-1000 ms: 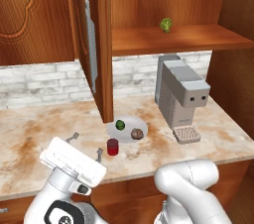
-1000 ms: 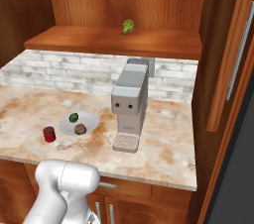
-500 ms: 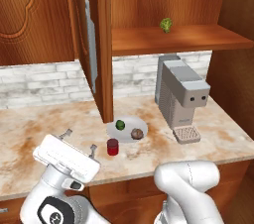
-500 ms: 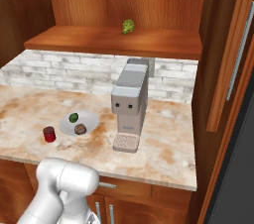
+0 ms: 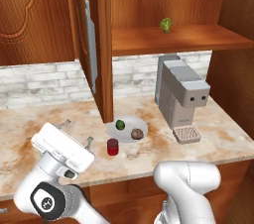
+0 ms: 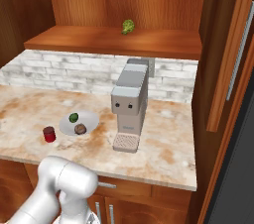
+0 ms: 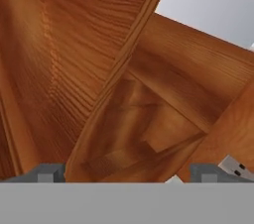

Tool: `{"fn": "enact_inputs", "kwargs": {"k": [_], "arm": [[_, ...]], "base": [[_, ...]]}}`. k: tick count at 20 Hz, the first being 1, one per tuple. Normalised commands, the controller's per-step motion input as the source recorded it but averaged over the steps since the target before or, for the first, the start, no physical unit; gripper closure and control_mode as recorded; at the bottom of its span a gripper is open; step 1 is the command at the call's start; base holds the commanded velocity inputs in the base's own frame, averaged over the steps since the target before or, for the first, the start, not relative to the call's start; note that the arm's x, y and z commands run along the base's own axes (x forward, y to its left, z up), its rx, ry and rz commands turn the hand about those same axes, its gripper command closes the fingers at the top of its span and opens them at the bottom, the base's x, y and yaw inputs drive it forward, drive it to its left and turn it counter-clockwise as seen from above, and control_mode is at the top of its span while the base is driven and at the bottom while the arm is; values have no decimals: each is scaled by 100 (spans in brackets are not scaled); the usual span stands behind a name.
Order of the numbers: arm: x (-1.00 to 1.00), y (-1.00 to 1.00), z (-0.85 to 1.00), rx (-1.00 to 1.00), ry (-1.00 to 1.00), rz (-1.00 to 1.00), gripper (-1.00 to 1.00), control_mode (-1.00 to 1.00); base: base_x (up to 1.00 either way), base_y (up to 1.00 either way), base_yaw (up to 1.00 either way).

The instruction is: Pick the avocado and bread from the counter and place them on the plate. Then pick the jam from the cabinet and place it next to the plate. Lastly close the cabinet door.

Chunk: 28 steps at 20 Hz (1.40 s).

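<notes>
Gripper (image 5: 77, 134) is hanging low over the counter (image 5: 30, 134) with fingers apart, gripping nothing. Jam (image 5: 112, 146) is sitting just beside the plate (image 5: 126, 132). No readable labels.

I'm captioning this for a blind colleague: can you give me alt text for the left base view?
An avocado and bread sit on a white plate on the marble counter, with a red jam jar just beside the plate. The cabinet door above stands open, and the robot's tool, empty and open, is low at the left.
</notes>
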Motion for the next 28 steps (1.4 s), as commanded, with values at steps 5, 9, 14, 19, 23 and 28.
{"fn": "enact_inputs", "kwargs": {"k": [5, 9, 14, 19, 23, 28], "arm": [[41, 16, 0, 0, -5, 0, -100, -100], [45, 21, -1, 0, -2, 0, -100, -100], [45, 22, -1, 0, -1, 0, -100, -100], [38, 18, 0, 0, -3, 0, -100, -100], [11, 8, 4, 0, -9, 0, -100, -100], [0, 0, 17, 0, -13, 0, -100, -100]], "base": [[0, 0, 0], [0, 0, 0], [0, 0, 0], [0, 0, 0], [0, 0, 0], [0, 0, 0]]}}
